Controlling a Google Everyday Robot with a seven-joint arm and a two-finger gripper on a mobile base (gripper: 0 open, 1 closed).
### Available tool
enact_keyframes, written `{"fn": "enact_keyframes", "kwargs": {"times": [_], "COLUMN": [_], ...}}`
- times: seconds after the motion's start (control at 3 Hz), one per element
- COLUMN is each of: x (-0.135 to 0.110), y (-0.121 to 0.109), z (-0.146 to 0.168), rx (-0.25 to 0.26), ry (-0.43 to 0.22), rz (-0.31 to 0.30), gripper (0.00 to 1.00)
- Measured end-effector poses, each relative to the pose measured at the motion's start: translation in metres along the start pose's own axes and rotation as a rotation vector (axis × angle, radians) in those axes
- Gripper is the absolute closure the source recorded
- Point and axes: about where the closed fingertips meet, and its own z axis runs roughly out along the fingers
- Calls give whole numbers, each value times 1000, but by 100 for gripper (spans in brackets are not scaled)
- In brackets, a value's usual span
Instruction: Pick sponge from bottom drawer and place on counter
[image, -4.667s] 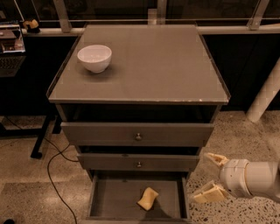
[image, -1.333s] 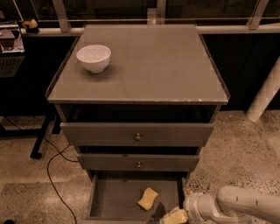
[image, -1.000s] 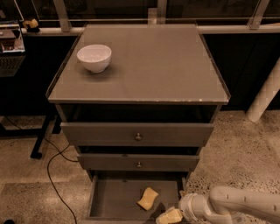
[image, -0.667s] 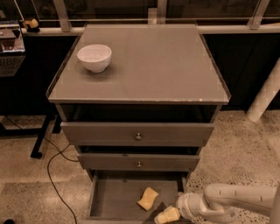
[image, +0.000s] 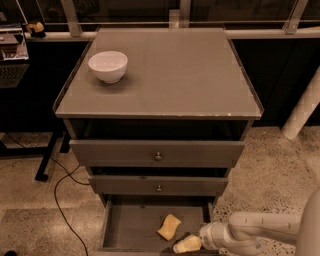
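The gripper (image: 187, 244) sits at the very bottom of the frame, right of centre, its cream tip low over the front right corner of the bottom drawer (image: 131, 226). Only one finger shows clearly, so how wide it stands cannot be told. It holds nothing that shows. The pale arm (image: 260, 231) reaches in from the lower right.

The sponge (image: 169, 226) lies flat on the drawer floor, just up and left of the tip. Whether the two touch cannot be made out. The drawer stands open. The middle drawer (image: 159, 185) juts out above its rear half. The counter (image: 170, 75) fills the upper half of the frame, with a white bowl (image: 108, 65) at its upper left.

The main risk is a shove instead of a grasp. Coming in from the right this low, the tip could nudge the light sponge leftward or back under the middle drawer, where reach looks poor. A closure on one corner alone could let the soft block squash and slip out on the lift. The wrist is close to the drawer's right wall and front lip and could catch there. A straight rise could clip the middle drawer's front. At the counter, the raised edge could snag a low carry.
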Motion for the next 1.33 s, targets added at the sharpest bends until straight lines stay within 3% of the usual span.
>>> {"fn": "enact_keyframes", "kwargs": {"times": [0.33, 1.0, 1.33], "x": [-16, -60, -61], "y": [-9, -23, -23], "z": [39, 110, 110], "rx": [52, 136, 136], "ry": [-11, -45, -45], "rz": [83, 183, 183], "gripper": [0, 0, 0]}}
